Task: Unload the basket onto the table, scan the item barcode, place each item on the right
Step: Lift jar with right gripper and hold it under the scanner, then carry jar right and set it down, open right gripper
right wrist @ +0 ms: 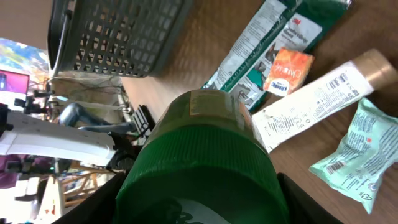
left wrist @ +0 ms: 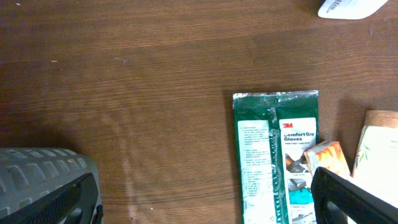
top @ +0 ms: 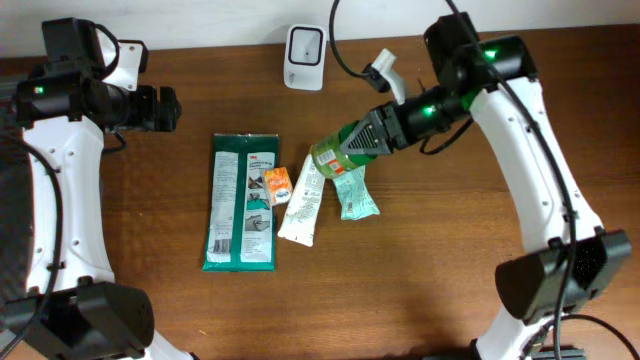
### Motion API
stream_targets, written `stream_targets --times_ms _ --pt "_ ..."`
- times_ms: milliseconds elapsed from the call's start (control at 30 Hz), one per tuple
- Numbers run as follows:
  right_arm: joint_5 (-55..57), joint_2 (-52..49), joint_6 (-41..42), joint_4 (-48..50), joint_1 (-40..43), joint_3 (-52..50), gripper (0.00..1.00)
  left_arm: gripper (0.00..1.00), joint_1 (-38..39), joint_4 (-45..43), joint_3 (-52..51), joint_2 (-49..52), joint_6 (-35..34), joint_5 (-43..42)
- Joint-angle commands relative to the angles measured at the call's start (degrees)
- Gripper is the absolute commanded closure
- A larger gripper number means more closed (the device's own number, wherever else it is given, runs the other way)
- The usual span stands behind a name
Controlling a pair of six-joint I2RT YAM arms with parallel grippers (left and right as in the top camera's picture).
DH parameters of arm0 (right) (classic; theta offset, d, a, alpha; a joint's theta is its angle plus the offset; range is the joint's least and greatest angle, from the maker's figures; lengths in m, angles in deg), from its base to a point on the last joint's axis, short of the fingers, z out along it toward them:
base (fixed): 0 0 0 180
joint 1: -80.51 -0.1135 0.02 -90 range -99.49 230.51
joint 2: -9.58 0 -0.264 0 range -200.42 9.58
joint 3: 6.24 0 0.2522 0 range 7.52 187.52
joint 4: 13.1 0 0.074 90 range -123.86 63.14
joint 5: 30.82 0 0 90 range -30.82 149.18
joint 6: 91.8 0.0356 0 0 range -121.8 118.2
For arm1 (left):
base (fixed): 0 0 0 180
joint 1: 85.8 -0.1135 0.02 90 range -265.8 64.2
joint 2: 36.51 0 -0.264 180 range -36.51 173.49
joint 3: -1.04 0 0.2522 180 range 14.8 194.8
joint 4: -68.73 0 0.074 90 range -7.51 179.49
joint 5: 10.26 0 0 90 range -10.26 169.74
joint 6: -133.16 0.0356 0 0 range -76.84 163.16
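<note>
The right hand [top: 358, 142] pinches a green-lidded jar [top: 328, 158] between its two fingers, the jaws held partly apart by the jar's width. The lid faces back toward the wrist and the labelled body points away from the hand. Past the jar's far end, spread on the wooden worktop [top: 430, 270], lie a mint pouch [top: 356, 196], a long white tube [top: 304, 203] with its barcode showing, a small orange sachet [top: 278, 185] and, farthest from this hand, a dark green glove packet [top: 243, 201]. From overhead the jar overlaps the near ends of the tube and the pouch; whether it touches them cannot be told. The white scanner [top: 305, 45] stands at the worktop's back edge, off to one side of the right hand and apart from the jar. In the right wrist view a grey mesh basket [right wrist: 118, 31] shows beyond the glove packet. The left hand [top: 168, 108] hangs with its fingers spread wide and nothing between them, well away from the jar; the glove packet and orange sachet lie ahead of it, toward one finger.
</note>
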Motion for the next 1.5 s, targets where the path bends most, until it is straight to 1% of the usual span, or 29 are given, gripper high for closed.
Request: stream_targets --times_ms 0,67,100,133,200,233,267,333,367,433,533,600,733,867,933,1133,1267,1367,1467 --pt "1.8 1.9 -0.8 0.1 -0.3 1.4 0.48 0.01 -0.1 0.0 0.4 -1.2 0.7 -0.6" --pt "5.9 1.8 0.0 1.7 -1.5 1.4 0.48 0.01 -0.1 0.0 0.4 -1.2 0.7 -0.6" --pt "10.4 1.7 1.9 3.8 -2.9 1.4 0.48 0.01 -0.1 0.0 0.4 -1.2 0.7 -0.6" --pt "15.8 1.6 4.2 6.3 -4.4 1.4 0.48 0.01 -0.1 0.0 0.4 -1.2 0.7 -0.6" --pt "30.8 1.0 8.4 12.5 -8.6 1.4 0.48 0.01 -0.1 0.0 0.4 -1.2 0.7 -0.6" --pt "39.2 0.5 9.1 16.1 -10.8 1.4 0.48 0.01 -0.1 0.0 0.4 -1.2 0.7 -0.6" --pt "47.5 -0.4 9.1 20.3 -13.0 1.4 0.48 0.01 -0.1 0.0 0.4 -1.2 0.7 -0.6" --pt "58.2 -1.9 9.1 27.5 -15.3 1.3 0.48 0.01 -0.1 0.0 0.4 -1.2 0.7 -0.6" --pt "61.7 -2.7 8.7 30.7 -15.9 1.3 0.48 0.01 -0.1 0.0 0.4 -1.2 0.7 -0.6" --pt "67.9 -5.5 3.5 41.6 -16.8 1.3 0.48 0.01 -0.1 0.0 0.4 -1.2 0.7 -0.6" --pt "71.0 -9.5 -4.9 55.6 -16.4 1.3 0.48 0.01 -0.1 0.0 0.4 -1.2 0.7 -0.6" --pt "71.0 -12.9 -11.8 65.4 -15.7 1.3 0.48 0.01 -0.1 0.0 0.4 -1.2 0.7 -0.6" --pt "70.8 -20.2 -23.6 80.1 -14.8 1.3 0.48 0.01 -0.1 0.0 0.4 -1.2 0.7 -0.6" --pt "70.7 -26.2 -33.4 87.8 -14.7 1.3 0.48 0.01 -0.1 0.0 0.4 -1.2 0.7 -0.6" --pt "69.8 -28.0 -37.4 88.8 -14.7 1.3 0.47 0.01 -0.1 0.0 0.4 -1.2 0.7 -0.6" --pt "69.5 -28.9 -37.7 92.5 -14.6 1.3 0.47 0.01 -0.1 0.0 0.4 -1.2 0.7 -0.6" --pt "69.0 -28.9 -37.4 92.6 -14.9 1.3 0.47 0.01 -0.1 0.0 0.4 -1.2 0.7 -0.6" --pt "68.6 -28.5 -33.2 92.6 -15.1 1.3 0.47 0.01 -0.1 0.0 0.4 -1.2 0.7 -0.6" --pt "68.3 -26.4 -25.2 92.1 -15.1 1.3 0.47 0.01 -0.1 0.0 0.4 -1.2 0.7 -0.6"
